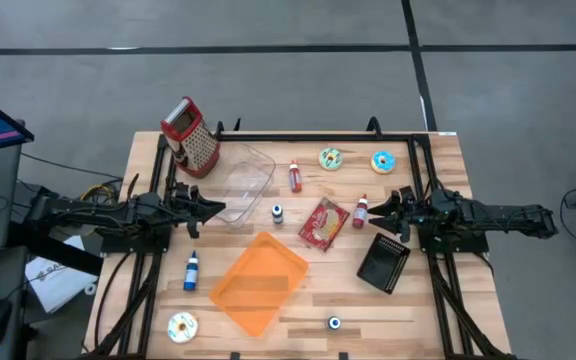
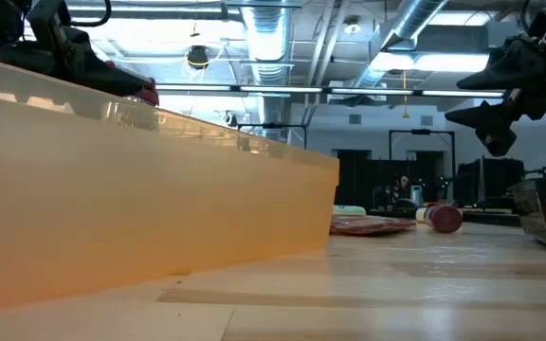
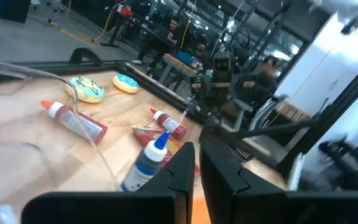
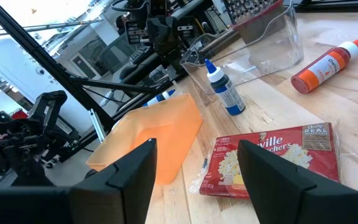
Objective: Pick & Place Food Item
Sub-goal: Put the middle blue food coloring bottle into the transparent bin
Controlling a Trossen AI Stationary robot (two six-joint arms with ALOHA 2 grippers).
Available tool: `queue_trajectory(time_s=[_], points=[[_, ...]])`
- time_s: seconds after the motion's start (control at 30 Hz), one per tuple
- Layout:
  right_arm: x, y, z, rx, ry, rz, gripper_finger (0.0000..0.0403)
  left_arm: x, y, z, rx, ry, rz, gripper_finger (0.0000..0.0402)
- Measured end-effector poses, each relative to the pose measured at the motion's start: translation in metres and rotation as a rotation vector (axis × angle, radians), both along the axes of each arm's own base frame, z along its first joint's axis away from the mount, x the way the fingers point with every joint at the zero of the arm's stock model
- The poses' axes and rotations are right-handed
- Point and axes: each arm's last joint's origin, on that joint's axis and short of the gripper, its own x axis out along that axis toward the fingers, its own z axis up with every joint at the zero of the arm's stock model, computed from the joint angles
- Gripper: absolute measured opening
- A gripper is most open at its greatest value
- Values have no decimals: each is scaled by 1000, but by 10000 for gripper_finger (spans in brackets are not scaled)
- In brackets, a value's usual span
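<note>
Popcorn packet [image 1: 322,223] lies flat on the tabletop [image 1: 438,300] near the middle, and the right hand [image 1: 380,209] is the nearer of the two: it hovers just off the packet's outer side, fingers aimed toward it. Judging by the task, this red packet looks like the likeliest food item to be picked, though the donuts at the far edge [image 1: 330,158] would fit too. In the high view the packet's long axis runs at a slant, roughly from the far side toward the orange tray [image 1: 258,283], so it lies crosswise to the right hand's line of reach. A small red-capped bottle [image 1: 360,211] lies on its side between the hand and the packet, close to the fingertips, which could get in the way of a straight approach.

The right hand's fingers are partly open and hold nothing; in its wrist view the packet [image 4: 272,163] shows between and beyond them, with open wood around it.

The left hand [image 1: 215,206] waits on the other side, at the clear container [image 1: 240,184], fingers pressed together and empty, with a blue-capped bottle [image 1: 277,212] between it and the packet.
</note>
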Motion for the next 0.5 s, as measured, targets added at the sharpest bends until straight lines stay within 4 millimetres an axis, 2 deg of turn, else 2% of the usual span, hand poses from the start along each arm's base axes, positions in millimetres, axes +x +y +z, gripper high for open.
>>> queue_trajectory(time_s=[0.1, 0.33, 0.5], points=[[0, 0, 0, 0, -1, 0, 216, 0, -1, 2, -112, -44, -30, 21], [0, 0, 0, 0, 0, 0, 216, 0, -3, 7, -257, -115, -132, 21], [0, 0, 0, 0, -1, 0, 216, 0, -3, 10, -255, -154, -107, 21]])
